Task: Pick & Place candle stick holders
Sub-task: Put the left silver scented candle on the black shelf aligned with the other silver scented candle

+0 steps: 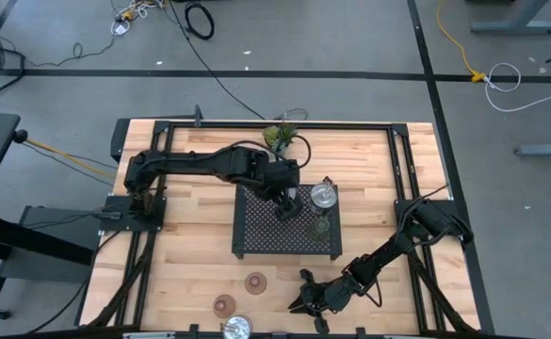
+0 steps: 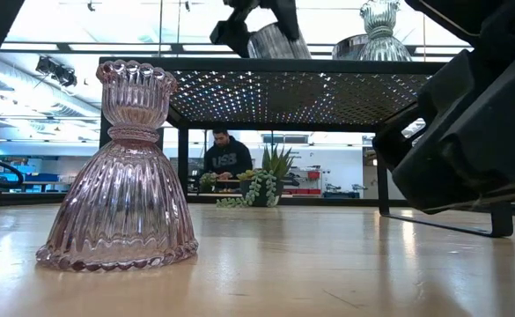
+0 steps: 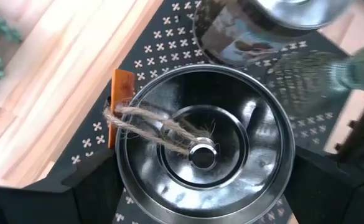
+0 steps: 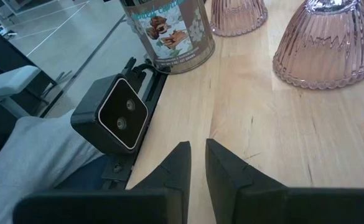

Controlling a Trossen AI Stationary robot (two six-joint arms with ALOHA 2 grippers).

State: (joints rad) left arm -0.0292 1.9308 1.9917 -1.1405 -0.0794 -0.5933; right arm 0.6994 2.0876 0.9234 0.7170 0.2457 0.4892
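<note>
While upright, silver holder (image 3: 203, 155) sits between left tool (image 1: 287, 205) fingers.

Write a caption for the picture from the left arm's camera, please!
The left claw straddles a shiny silver holder with twine on its post, on the black mesh rack.

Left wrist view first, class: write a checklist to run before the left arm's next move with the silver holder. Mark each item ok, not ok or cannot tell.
1. Tagged silver holder centred under the left tool: ok.
2. That holder is over the black rack: ok.
3. Its base rests on the rack: cannot tell.
4. Second silver holder and green holder stand apart from the left tool: ok.
5. Right tool shut, off the rack, near the table's front edge: ok.
</note>
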